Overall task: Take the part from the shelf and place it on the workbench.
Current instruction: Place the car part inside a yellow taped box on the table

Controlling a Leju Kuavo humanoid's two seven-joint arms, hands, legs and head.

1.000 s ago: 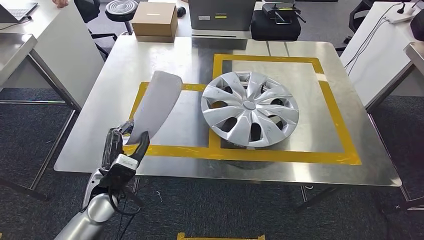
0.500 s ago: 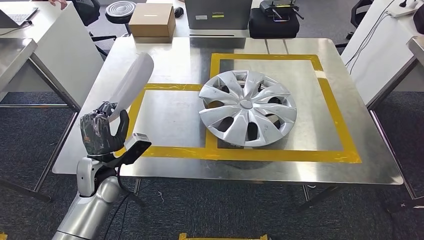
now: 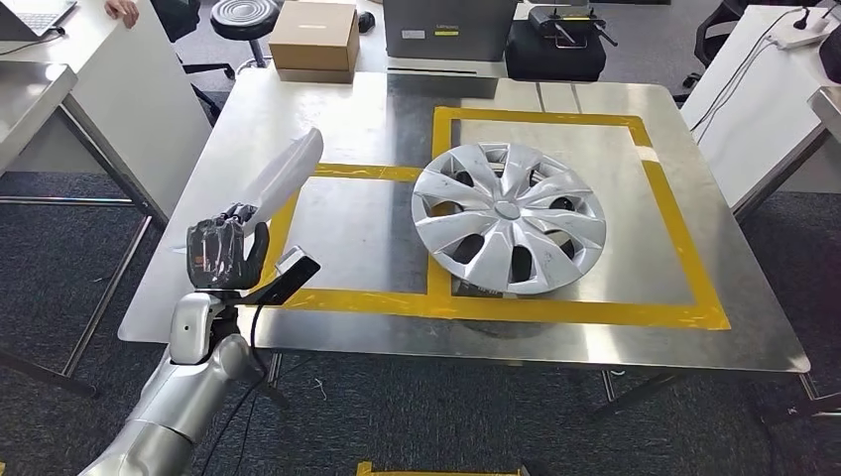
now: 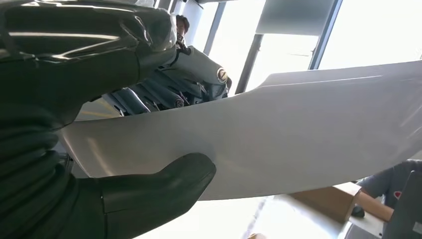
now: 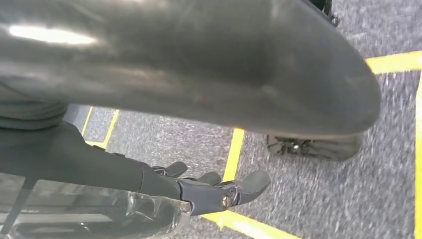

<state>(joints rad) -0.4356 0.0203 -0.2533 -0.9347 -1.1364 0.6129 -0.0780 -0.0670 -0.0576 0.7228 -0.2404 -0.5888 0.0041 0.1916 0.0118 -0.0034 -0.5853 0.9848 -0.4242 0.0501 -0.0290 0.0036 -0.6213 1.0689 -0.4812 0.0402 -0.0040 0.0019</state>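
- My left hand (image 3: 226,254) grips the part (image 3: 283,176), a long, flat, pale grey panel, at its lower end. In the left wrist view the thick thumb (image 4: 164,181) presses on one face of the part (image 4: 278,134) and the dark fingers (image 4: 149,94) are behind it.
- The part rises tilted from the hand, and its upper end leans over the left half of the workbench (image 3: 377,228). It is in the air and touches no surface that I can see.
- On the workbench lies a silver wheel cover (image 3: 509,217) inside a rectangle of yellow tape (image 3: 684,253). It is well apart from the part.
- My right hand (image 5: 219,191) hangs over grey carpet with yellow floor lines (image 5: 234,149). Its fingers are spread and slightly bent, and I see nothing in them.
- Behind the workbench I see a cardboard box (image 3: 315,38), a grey computer screen and a black bag (image 3: 555,52).
- A person's hand (image 3: 124,10) rests on the white desk (image 3: 89,69) at far left.
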